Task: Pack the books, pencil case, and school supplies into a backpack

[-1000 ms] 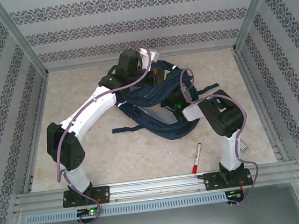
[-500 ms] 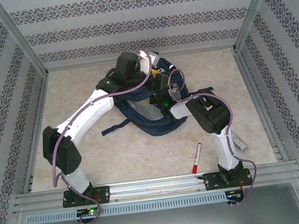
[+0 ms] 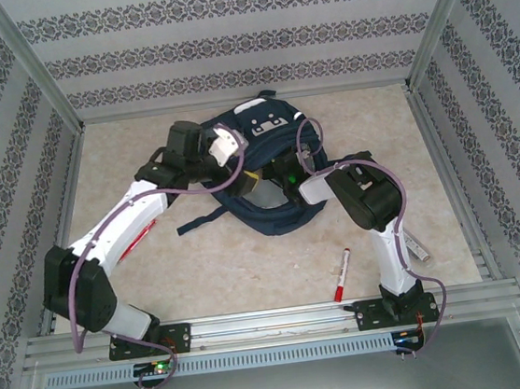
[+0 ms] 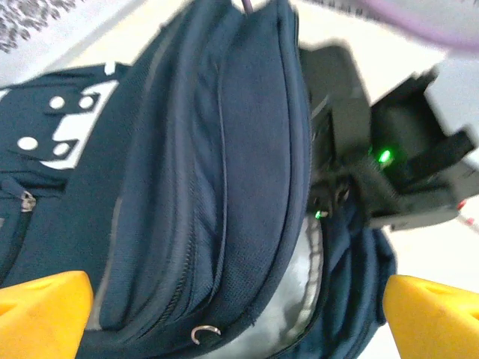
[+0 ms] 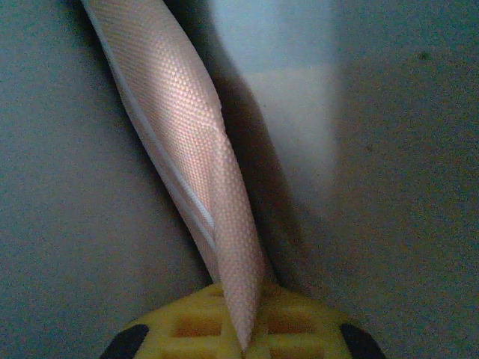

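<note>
Beige table (image 3: 202, 267) | backpack (image 3: 266, 123): pencil case (image 5: 179, 127) inside, pinched by right hand (image 5: 243, 340) | left hand (image 4: 239, 307) wide | marker (image 3: 341, 274) outside

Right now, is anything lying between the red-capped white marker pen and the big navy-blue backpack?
Nothing lies on the table between the red-capped white marker pen and the navy-blue fabric backpack. But the right tool, gripping a peach-pink fabric pouch, sits in the backpack's opening.

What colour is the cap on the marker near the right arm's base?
Red; the marker shows best in the top external view.
</note>
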Available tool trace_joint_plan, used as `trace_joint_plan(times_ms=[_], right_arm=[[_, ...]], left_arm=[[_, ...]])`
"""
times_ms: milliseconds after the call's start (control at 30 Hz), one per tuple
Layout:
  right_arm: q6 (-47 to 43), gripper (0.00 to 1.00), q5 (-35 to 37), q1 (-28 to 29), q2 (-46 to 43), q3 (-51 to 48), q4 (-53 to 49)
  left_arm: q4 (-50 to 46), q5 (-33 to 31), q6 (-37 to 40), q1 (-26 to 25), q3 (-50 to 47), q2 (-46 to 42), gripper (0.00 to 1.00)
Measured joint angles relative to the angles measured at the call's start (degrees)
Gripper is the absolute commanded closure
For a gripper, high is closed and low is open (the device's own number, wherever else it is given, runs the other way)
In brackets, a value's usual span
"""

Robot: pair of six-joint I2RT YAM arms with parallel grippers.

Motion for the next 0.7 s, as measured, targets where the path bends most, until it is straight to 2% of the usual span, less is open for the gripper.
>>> trace_joint_plan(times_ms=[100,167,233,333,533,700], right_arm=[[0.04,1.00,-0.02,0.00,0.00,0.00,0.00],[0.13,1.00,-0.02,0.00,0.00,0.00,0.02],[0.13,1.00,-0.02,0.00,0.00,0.00,0.02],[0.22,1.00,-0.11,0.00,0.00,0.00,0.00],[0.92,1.00,-0.42,0.04,0.00,0.00,1.18],[2.08,1.00,0.79,0.55,0.17,0.17,2.54]], left_arm=[[2.95,-4.96,4.76,-1.53,-1.66,2.71,0.01],[4.79,-10.38,6.12,-2.21,-1.51,4.52,0.16],[4.59,-14.62,6.51,-2.47,0.76,7.02,0.48],[3.10,-17.22,7.08,-2.47,6.36,10.21,0.99],[3.61,-18.10,5.51,-2.43,6.91,7.87,1.00],[4.50,-16.81,1.01,-2.45,6.16,7.10,1.00]])
